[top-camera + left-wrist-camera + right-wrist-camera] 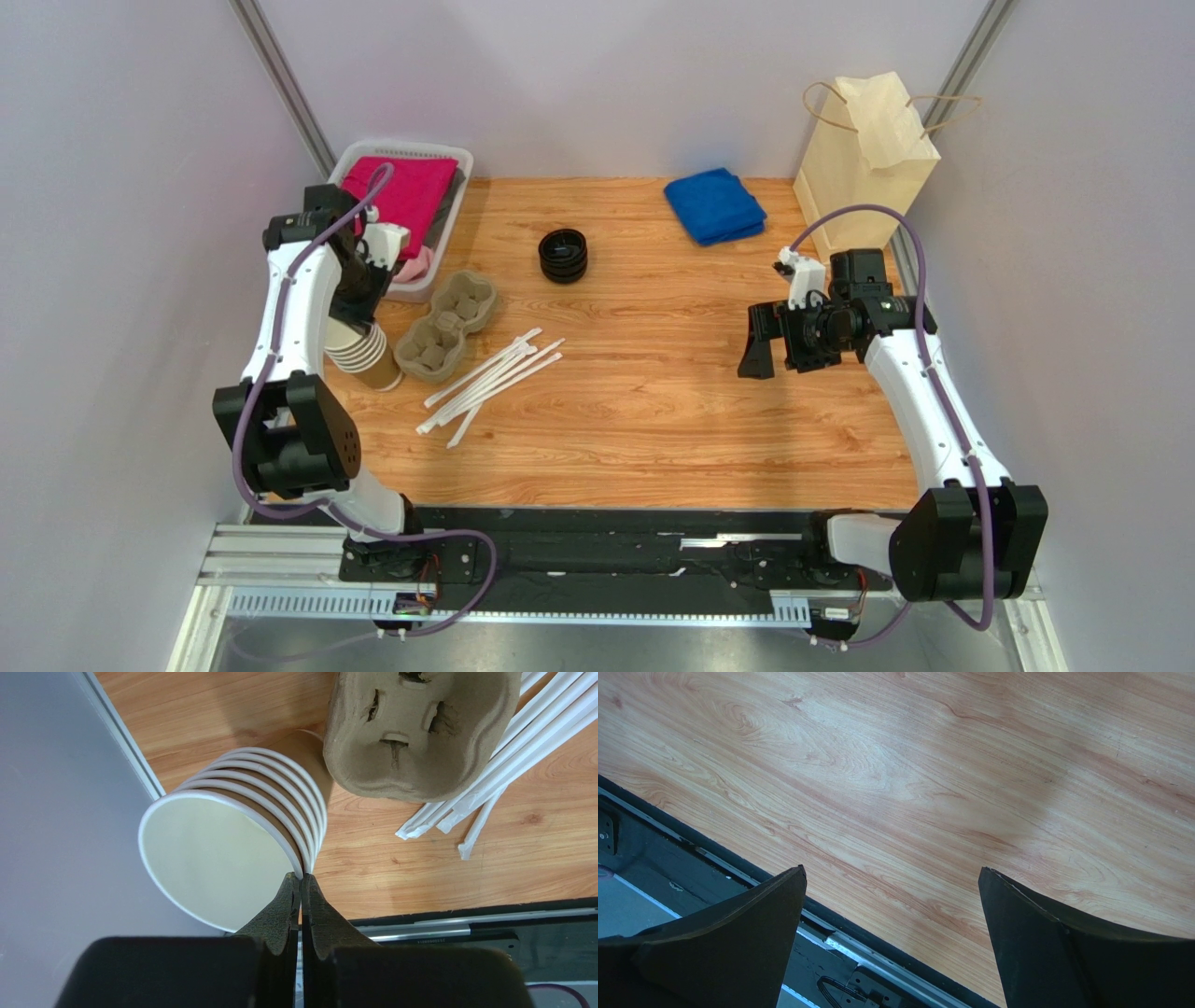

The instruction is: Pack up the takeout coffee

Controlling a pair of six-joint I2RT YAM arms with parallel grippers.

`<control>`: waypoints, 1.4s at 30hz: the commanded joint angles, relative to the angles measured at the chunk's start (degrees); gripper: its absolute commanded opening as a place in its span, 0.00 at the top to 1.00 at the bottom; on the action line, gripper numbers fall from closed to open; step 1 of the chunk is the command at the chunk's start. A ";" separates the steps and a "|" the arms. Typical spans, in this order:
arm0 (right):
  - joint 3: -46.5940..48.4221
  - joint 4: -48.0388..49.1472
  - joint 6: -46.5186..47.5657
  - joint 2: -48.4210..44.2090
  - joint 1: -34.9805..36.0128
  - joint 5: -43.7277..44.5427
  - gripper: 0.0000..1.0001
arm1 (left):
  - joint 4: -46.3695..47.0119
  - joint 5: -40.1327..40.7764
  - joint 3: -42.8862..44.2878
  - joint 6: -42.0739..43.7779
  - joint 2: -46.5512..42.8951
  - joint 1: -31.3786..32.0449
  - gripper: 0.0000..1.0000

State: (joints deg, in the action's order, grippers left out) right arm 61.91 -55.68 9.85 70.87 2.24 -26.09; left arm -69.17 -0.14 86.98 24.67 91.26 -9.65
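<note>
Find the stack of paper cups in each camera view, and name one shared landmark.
Top external: stack of paper cups, left side.
Left wrist: stack centre-left, upright, mouth toward camera.
Right wrist: not in it.
Shared landmark: cardboard cup carrier beside the stack, in both those views.

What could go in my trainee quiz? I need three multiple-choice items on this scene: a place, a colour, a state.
1. The cups are: A left of the carrier; B in the basket; C on the lids.
2. The cloth by the bag is: A blue; B green; C white.
3. The left tool is: A wide open; B shut on the cups' rim; C holding a straw.
Key: A, the top view shows them at the carrier's left; A, it is plainly blue; B, it pinches the front rim.
</note>
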 commanded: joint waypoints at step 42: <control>12.17 20.24 -12.73 13.12 21.63 -11.79 0.00 | 6.85 9.37 -10.77 -1.55 -17.61 1.82 1.00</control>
State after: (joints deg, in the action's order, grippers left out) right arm 66.61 -47.48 4.38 77.91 15.79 -34.13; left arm -62.37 10.28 77.17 24.36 75.09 -8.78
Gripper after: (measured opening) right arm 0.998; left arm 0.008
